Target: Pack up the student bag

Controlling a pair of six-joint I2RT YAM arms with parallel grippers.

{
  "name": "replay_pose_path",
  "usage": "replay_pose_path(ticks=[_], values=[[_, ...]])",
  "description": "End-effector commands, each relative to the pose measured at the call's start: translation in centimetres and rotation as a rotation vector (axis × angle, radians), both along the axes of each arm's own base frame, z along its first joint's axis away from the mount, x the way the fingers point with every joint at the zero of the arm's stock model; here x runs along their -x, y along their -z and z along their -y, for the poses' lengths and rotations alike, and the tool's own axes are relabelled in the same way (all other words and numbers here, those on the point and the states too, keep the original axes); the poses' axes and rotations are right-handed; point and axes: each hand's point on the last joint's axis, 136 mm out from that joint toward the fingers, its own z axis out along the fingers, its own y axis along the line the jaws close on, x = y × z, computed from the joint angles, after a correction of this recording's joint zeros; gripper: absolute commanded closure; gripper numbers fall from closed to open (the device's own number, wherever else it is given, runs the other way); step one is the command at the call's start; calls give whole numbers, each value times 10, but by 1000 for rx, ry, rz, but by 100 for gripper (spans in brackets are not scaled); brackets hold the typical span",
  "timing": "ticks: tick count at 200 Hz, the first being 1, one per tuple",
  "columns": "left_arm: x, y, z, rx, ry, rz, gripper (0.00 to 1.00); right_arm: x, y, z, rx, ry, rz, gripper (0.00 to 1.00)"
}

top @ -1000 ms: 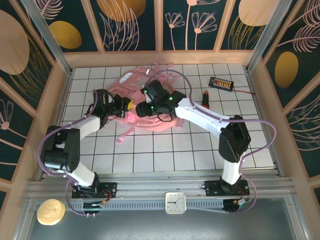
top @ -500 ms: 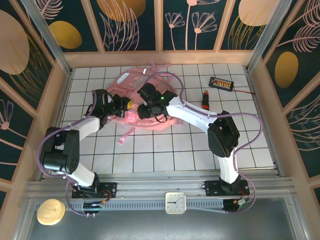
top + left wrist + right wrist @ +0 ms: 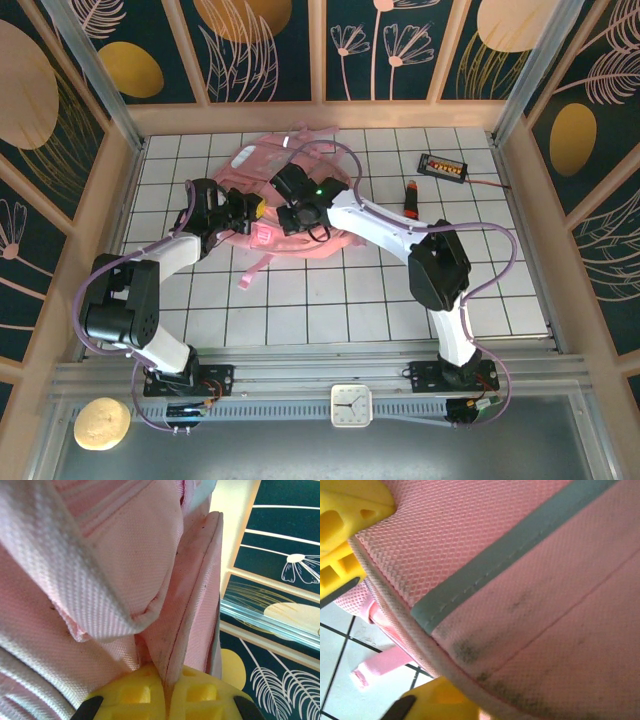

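The student bag (image 3: 258,163), a large soft pink backpack, lies crumpled on the white tiled table at the back centre. My left gripper (image 3: 251,212) is at its left side, its yellow fingers (image 3: 131,694) shut on a stitched pink fold of the bag (image 3: 180,625). My right gripper (image 3: 284,216) reaches in from the right, close beside the left one. It is shut on the bag's piped lower edge (image 3: 445,665), with one yellow finger (image 3: 437,702) under the fabric. A grey strip (image 3: 510,545) runs across the pink mesh above that edge.
A black device with an orange display (image 3: 443,166) and its cable lie at the back right. A small red and black item (image 3: 411,198) lies nearer the middle. A pink strap (image 3: 250,272) trails toward me. Wooden frame posts wall in the table.
My right gripper came down at the bag and closed on its edge, ending next to the left gripper. The left gripper kept its hold and did not move.
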Motion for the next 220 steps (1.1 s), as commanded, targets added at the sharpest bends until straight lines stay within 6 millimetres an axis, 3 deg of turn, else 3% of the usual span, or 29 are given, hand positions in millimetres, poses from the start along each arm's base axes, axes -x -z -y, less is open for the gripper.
replay_pose_path(ticks=[1, 55, 103, 186, 198, 213, 220], values=[[3, -63, 23, 112, 99, 170, 100, -21, -11, 0, -4, 47, 82, 100], [0, -58, 19, 59, 103, 173, 100, -11, -18, 15, 1, 8, 95, 100], [0, -47, -7, -26, 70, 167, 100, -14, -13, 55, 9, 75, 42, 100], [1, -31, -25, -95, 65, 146, 100, -28, -13, 105, 26, 105, 15, 100], [1, -32, -25, -92, 66, 147, 100, -29, -17, 105, -5, 89, 6, 100], [0, -36, -24, -79, 64, 156, 100, -19, -29, 82, -108, 7, -13, 100], [0, -39, -23, -73, 64, 162, 100, -12, -36, 68, -154, -40, -7, 88]])
